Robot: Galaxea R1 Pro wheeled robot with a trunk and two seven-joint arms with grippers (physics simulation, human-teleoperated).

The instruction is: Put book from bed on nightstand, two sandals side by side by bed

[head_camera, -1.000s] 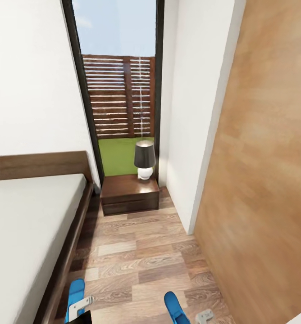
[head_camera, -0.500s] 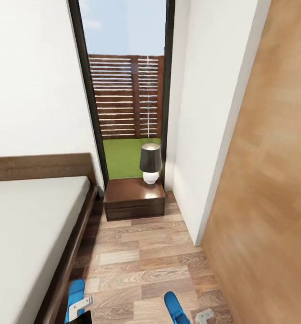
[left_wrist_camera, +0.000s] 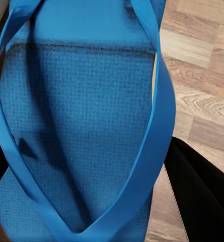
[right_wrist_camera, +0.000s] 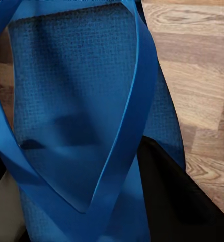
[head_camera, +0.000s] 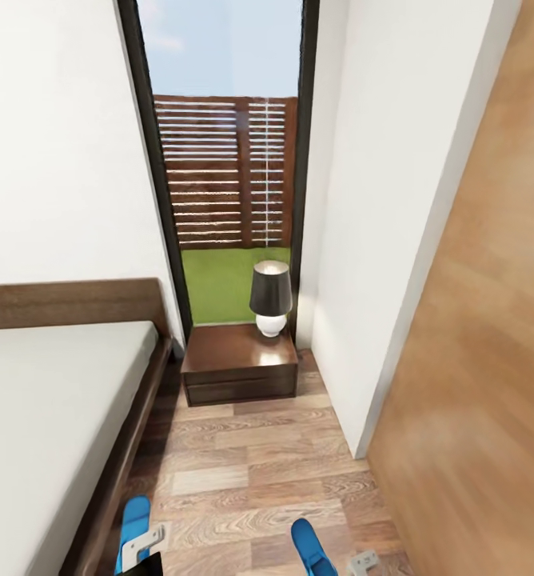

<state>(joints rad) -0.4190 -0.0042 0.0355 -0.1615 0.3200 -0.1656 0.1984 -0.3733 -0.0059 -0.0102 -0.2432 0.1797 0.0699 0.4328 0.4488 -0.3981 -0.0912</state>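
Carrying one blue sandal per arm, it appears: left sandal [head_camera: 135,520] at the lower left of the head view with the left gripper [head_camera: 143,546] just under it, right sandal [head_camera: 308,546] at the lower middle with the right gripper [head_camera: 363,562] at the bottom edge. Each wrist view has a sandal's textured sole and strap close up, left [left_wrist_camera: 86,126] and right [right_wrist_camera: 76,101], with a dark finger [left_wrist_camera: 202,196] alongside. Probably each gripper is pinching its sandal, but jaw contact is hidden; I cannot tell for certain.

Bed [head_camera: 51,416] occupies the left of frame; nightstand [head_camera: 239,364] sits at centre beyond it, beside the headboard. No book on the visible mattress.

Risks: a sandal slipping from a poor grip on release; the pair landing skewed or apart rather than side by side.

Obstacles: floor strip [head_camera: 251,472] is narrow, hemmed by the bed frame on the left and a wood panel [head_camera: 475,360] on the right. A lamp [head_camera: 270,298] takes the nightstand's far right corner, leaving less room for the book.
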